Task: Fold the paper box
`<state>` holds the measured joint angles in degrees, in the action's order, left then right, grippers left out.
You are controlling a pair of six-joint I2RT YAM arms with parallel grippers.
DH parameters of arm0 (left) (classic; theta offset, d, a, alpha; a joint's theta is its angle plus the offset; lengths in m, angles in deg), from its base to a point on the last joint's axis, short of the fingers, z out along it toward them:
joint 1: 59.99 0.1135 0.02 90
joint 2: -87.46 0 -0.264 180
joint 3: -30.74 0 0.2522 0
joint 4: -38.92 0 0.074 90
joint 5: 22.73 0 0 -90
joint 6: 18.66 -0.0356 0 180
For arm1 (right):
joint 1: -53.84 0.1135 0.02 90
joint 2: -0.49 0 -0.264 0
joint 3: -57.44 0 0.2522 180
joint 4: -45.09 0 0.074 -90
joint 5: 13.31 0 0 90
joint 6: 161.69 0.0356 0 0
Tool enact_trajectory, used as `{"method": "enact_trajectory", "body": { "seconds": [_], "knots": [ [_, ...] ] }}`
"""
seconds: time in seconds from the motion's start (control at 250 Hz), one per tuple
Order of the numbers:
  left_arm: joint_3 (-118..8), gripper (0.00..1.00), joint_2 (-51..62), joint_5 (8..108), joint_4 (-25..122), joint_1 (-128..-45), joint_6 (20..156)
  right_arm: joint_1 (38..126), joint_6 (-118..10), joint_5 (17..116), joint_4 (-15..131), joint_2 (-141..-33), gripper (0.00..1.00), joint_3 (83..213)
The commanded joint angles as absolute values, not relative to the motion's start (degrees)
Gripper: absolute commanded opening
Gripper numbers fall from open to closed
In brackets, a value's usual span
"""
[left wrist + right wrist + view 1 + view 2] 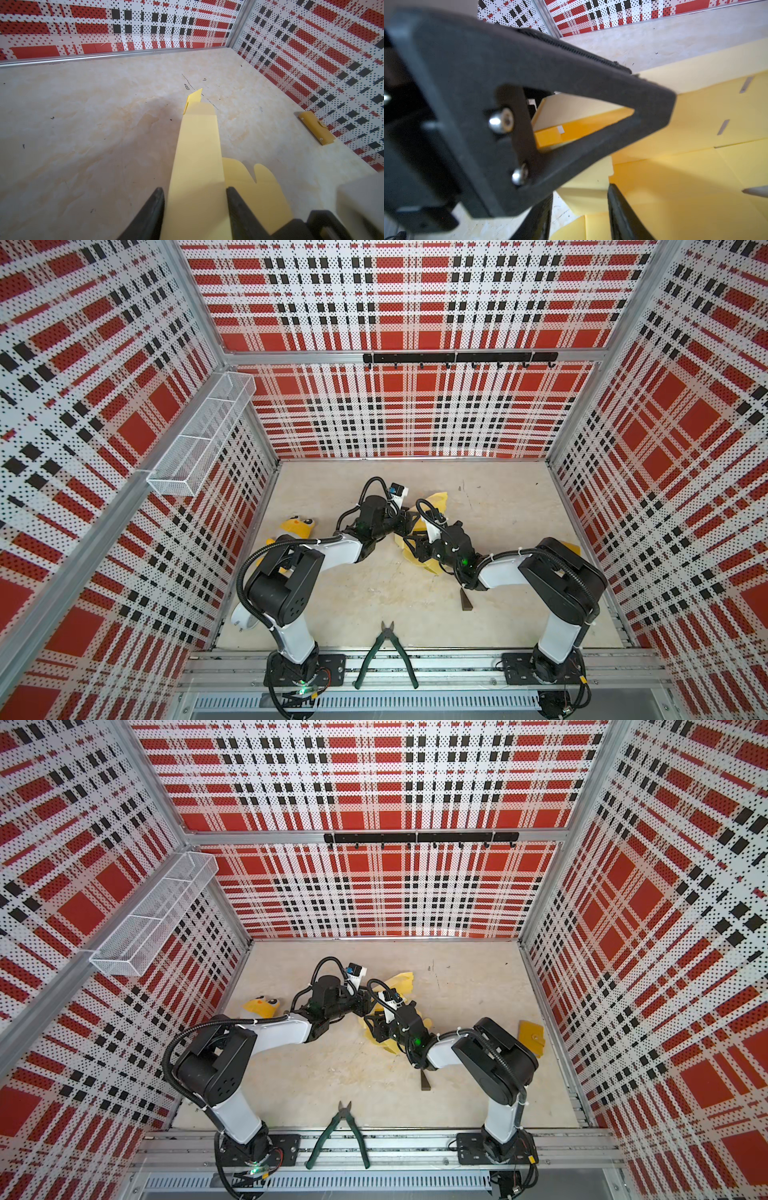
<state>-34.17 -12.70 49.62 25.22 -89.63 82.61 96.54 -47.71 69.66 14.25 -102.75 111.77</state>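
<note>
The paper box (439,499) (401,982) is a pale yellow die-cut cardboard sheet, partly folded, in the middle of the table; both arms cover most of it. My left gripper (409,526) (194,189) reaches in from the left and is shut on a long raised strip of the box (197,145), which fills the gap between its black fingers. My right gripper (415,545) (580,193) stands open just beside it over the sheet's slotted panels (695,124). A pale flap and bare table show between its fingers. The left gripper's black body (529,83) blocks much of the right wrist view.
A yellow plush toy (296,526) lies behind the left arm. An orange-yellow flat piece (532,1038) (315,127) sits by the right wall. Green-handled cutters (386,651) lie at the front edge, a dark wedge (465,601) near the right arm. A mesh basket (199,435) hangs on the left wall.
</note>
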Motion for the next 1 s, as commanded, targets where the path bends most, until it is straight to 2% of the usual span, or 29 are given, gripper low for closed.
{"method": "enact_trajectory", "body": {
  "seconds": [0.0, 0.488, 0.996],
  "knots": [
    [-34.08, 0.5, -13.08, 49.08, 24.82, -90.66, 83.0, 97.13, -47.22, 69.59, 10.45, -102.25, 0.43, 112.31],
    [-33.27, 0.5, -13.4, 49.7, 24.38, -90.95, 81.21, 100.16, -46.73, 76.42, 14.86, -92.06, 0.44, 104.53],
    [-31.69, 0.5, -13.43, 48.69, 24.47, -91.52, 84.03, 100.2, -51.03, 76.08, 6.47, -104.27, 0.44, 110.75]
  ]
}}
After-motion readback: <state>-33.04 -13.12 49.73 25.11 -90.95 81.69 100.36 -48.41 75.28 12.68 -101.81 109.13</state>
